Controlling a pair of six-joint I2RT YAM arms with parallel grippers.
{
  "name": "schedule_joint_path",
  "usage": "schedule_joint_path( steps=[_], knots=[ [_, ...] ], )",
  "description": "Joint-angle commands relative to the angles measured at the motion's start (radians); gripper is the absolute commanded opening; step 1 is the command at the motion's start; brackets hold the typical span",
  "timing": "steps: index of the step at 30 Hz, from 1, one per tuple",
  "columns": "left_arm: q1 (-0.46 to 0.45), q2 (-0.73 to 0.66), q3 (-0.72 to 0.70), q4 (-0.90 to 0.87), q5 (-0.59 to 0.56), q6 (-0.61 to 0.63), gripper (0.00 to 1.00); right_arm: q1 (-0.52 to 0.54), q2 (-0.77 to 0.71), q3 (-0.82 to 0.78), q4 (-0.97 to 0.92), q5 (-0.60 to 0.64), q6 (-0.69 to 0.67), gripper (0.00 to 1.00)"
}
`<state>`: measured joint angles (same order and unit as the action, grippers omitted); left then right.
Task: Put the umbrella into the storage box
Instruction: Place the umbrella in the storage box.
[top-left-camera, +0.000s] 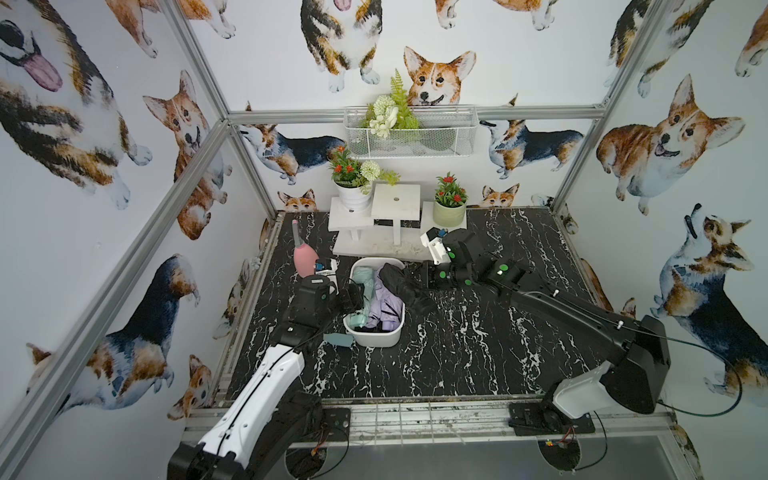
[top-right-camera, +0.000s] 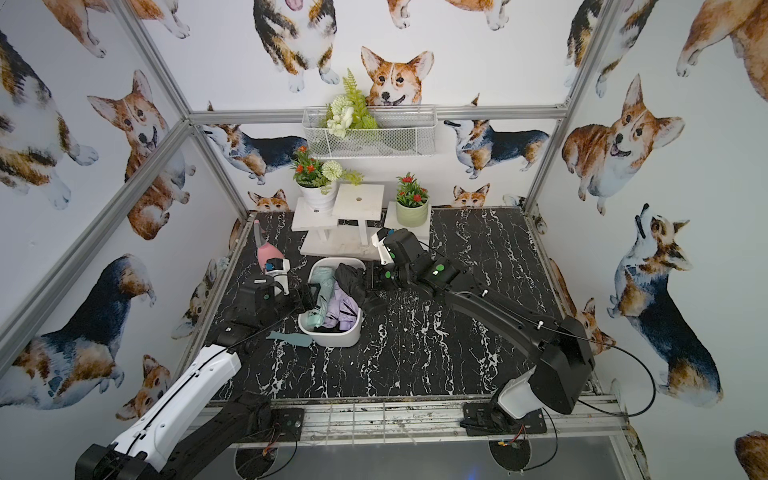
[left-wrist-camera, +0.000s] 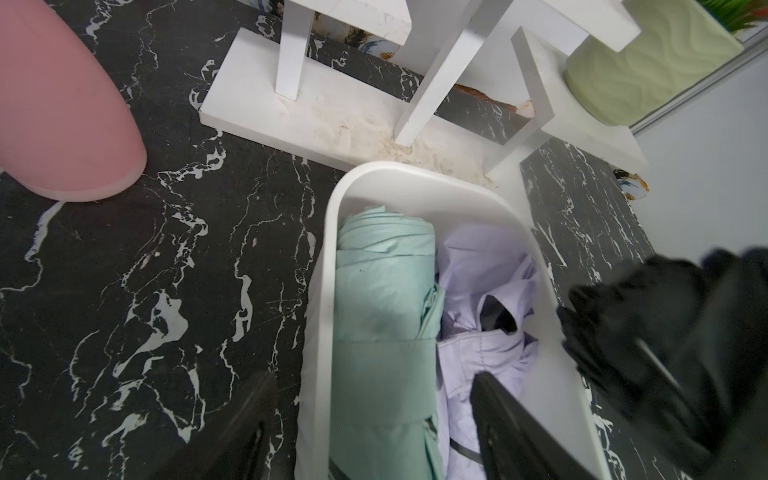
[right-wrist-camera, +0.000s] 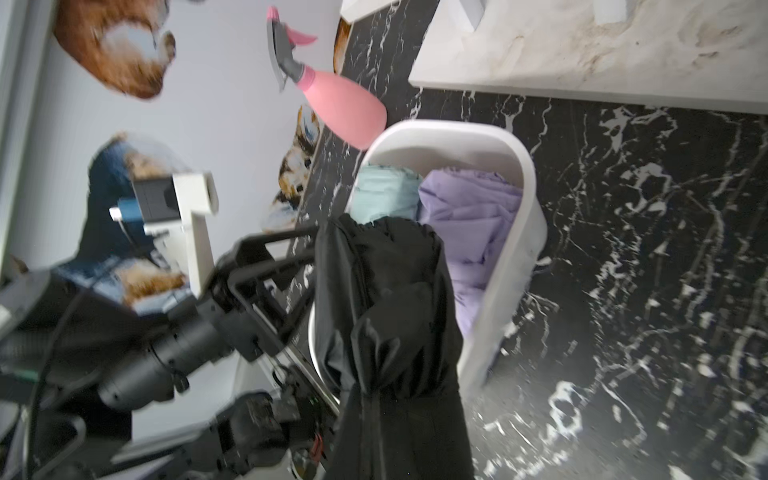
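Note:
The storage box (top-left-camera: 376, 338) (top-right-camera: 332, 337) (left-wrist-camera: 415, 174) (right-wrist-camera: 528, 174) is a white tub on the black marble table. Inside it lie a mint-green folded umbrella (top-left-camera: 362, 278) (left-wrist-camera: 382, 311) and a lilac one (top-left-camera: 388, 307) (left-wrist-camera: 478, 266). A black umbrella (top-left-camera: 401, 284) (top-right-camera: 353, 282) (right-wrist-camera: 386, 311) leans over the box's right rim, and my right gripper (top-left-camera: 422, 278) is shut on it; the fabric hides its fingers. My left gripper (top-left-camera: 353, 299) (left-wrist-camera: 374, 415) is open at the box's left side. One of its fingers (left-wrist-camera: 257, 415) is outside the wall and the other is over the lilac umbrella.
A pink spray bottle (top-left-camera: 303, 259) (left-wrist-camera: 62, 104) stands behind the left arm's wrist. A white stepped stand (top-left-camera: 395, 199) with potted plants is just behind the box. A teal sleeve (top-left-camera: 338, 338) lies on the table at the box's near left corner. A wire basket (top-left-camera: 409, 133) hangs on the back wall.

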<state>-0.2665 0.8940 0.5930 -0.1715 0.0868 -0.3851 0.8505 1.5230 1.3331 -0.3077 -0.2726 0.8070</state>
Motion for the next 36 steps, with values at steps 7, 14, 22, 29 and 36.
schedule_joint_path(
  steps=[7, 14, 22, 29, 36],
  knots=[
    [0.001, -0.001, 0.008, -0.001, -0.007, 0.003, 0.78, 0.04, 0.221, 0.174, 0.174, 0.175, 0.099, 0.0],
    [0.001, -0.02, 0.006, -0.005, -0.007, 0.0, 0.79, 0.139, 0.237, 0.171, 0.124, 0.368, 0.045, 0.0],
    [0.001, -0.027, 0.003, -0.003, -0.003, -0.005, 0.79, 0.165, 0.195, 0.123, 0.063, 0.404, 0.016, 0.39],
    [0.001, -0.029, 0.004, -0.004, -0.009, -0.003, 0.79, 0.164, 0.224, 0.171, -0.042, 0.369, -0.047, 0.49],
    [0.001, -0.025, 0.007, -0.003, -0.005, 0.0, 0.79, 0.164, 0.294, 0.252, -0.13, 0.419, -0.106, 0.49]
  ],
)
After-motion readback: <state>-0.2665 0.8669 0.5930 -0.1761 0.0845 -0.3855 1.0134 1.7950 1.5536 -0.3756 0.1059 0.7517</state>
